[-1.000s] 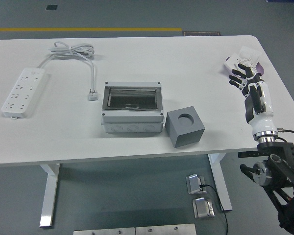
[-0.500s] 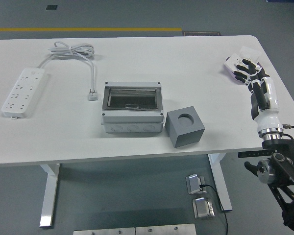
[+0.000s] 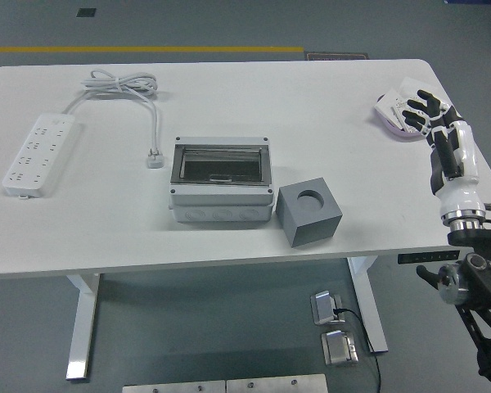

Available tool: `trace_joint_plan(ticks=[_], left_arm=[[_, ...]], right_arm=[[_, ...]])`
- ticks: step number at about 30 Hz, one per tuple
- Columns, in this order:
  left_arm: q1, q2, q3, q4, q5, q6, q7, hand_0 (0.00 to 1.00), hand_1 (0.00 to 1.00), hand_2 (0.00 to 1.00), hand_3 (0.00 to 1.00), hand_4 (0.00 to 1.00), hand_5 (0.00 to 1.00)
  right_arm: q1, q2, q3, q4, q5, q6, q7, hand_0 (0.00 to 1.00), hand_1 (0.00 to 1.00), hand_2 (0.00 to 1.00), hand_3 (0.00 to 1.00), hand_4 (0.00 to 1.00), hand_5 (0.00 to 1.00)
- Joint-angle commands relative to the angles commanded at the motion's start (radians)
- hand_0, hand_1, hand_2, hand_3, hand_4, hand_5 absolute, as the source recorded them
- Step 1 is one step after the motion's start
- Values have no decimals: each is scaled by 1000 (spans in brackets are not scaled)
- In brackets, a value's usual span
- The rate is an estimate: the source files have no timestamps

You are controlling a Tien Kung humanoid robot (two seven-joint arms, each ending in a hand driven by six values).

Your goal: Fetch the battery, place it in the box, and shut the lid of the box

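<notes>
White table [image 3: 229,221] is sitting on a gray floor. Near the middle, 1 gray box [image 3: 221,180] is resting with a see-through lid. Just right of it, 1 gray block [image 3: 309,213] with a round hole is sitting. On the far left, 1 power strip [image 3: 38,152] is lying. At the far right, the right hand [image 3: 421,112] is spreading its fingers wide over a white packet [image 3: 397,115]. I cannot tell if the battery is there.

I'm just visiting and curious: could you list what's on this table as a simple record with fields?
table: white
centre: grey box, clear lid
beside box: grey cube with round hole on top
far left: white power strip, cord coiled
far right: white packet
right hand: fingers spread, over the packet
left arm: not visible
person: none visible
</notes>
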Motion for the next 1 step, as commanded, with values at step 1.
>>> trace_joint_plan(ticks=[1], left_arm=[[0, 0, 1, 0, -2, 0, -1, 639, 655, 559, 536, 373, 2]], right_arm=[[3, 0, 0, 0, -12, -7, -10, 747, 692, 726, 744, 859, 789]])
